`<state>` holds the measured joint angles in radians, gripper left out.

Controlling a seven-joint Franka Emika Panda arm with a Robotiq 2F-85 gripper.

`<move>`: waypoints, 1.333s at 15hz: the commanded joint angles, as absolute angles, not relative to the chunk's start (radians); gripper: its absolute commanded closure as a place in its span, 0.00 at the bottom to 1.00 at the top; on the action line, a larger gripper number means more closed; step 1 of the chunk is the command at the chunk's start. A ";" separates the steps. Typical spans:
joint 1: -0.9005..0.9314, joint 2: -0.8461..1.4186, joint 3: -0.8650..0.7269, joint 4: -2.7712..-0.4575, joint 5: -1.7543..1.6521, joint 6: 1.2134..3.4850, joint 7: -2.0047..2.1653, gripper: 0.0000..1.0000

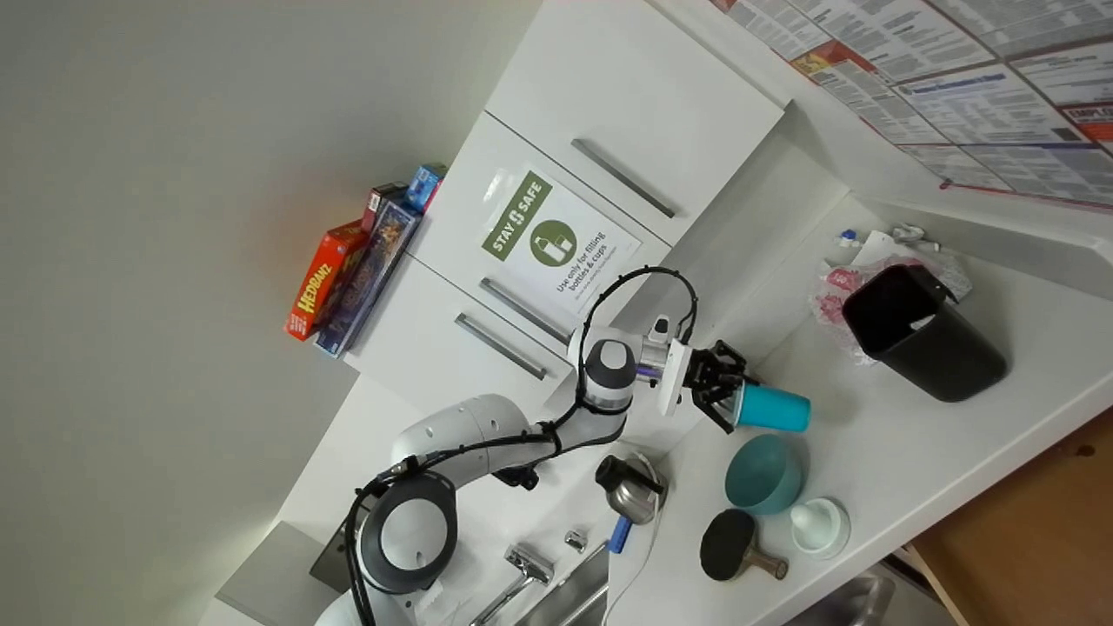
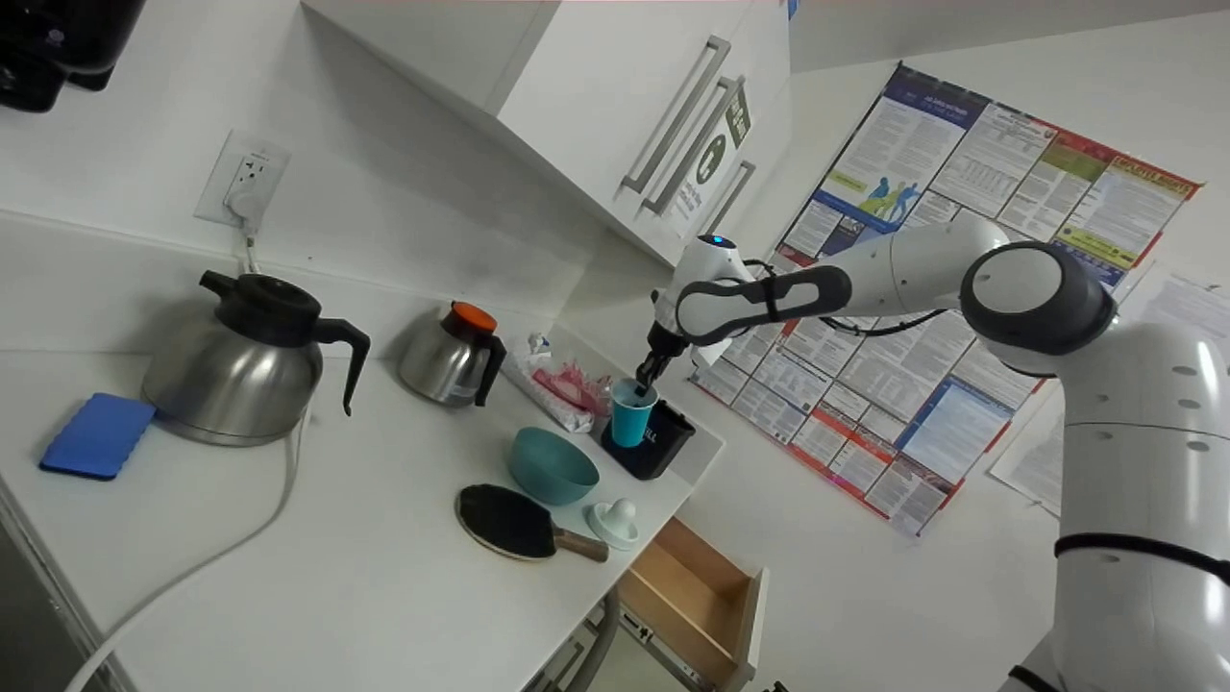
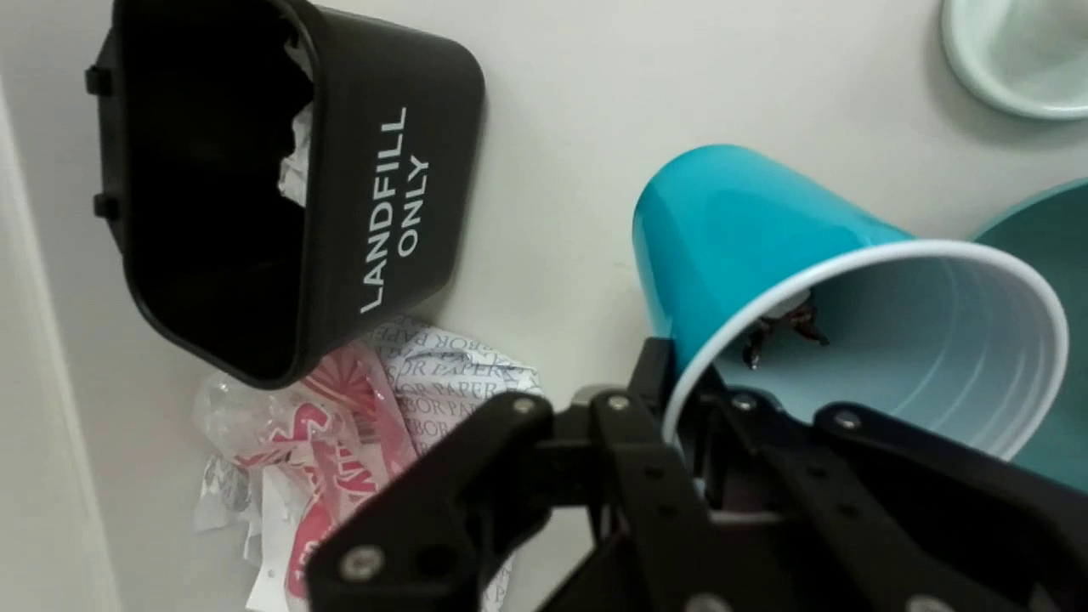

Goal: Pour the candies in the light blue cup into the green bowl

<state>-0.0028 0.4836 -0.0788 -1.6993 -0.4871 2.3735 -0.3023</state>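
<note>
Tool [image 3: 682, 387]: is clamping the wall of the light blue cup [image 1: 774, 408]
Light blue cup: is hanging above the counter [image 2: 384, 538]
Candies [image 3: 786, 327]: are lying inside the cup
Green bowl [image 2: 548, 468]: is standing on the counter beside the black paddle [image 2: 504, 522]

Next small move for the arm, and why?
Probably shift the light blue cup sideways over the green bowl before tipping. The gripper pinches the cup's wall; the wrist view shows candy inside, but both exterior views suggest the cup is beside the bowl, so tipping here might spill onto the counter.
</note>
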 commanded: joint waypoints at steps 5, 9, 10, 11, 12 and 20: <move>0.007 0.478 -0.083 -1.784 -0.611 2.487 -0.289 0.94; 0.007 0.483 -0.083 -1.782 -0.610 2.487 -0.289 0.94; 0.006 0.483 -0.083 -1.782 -0.610 2.487 -0.289 0.99; 0.012 0.486 -0.090 -1.774 -0.621 2.483 -0.281 0.99; 0.020 0.488 -0.095 -1.769 -0.638 2.487 -0.278 0.99; 0.115 0.483 -0.118 -1.765 -0.966 2.515 -0.108 0.99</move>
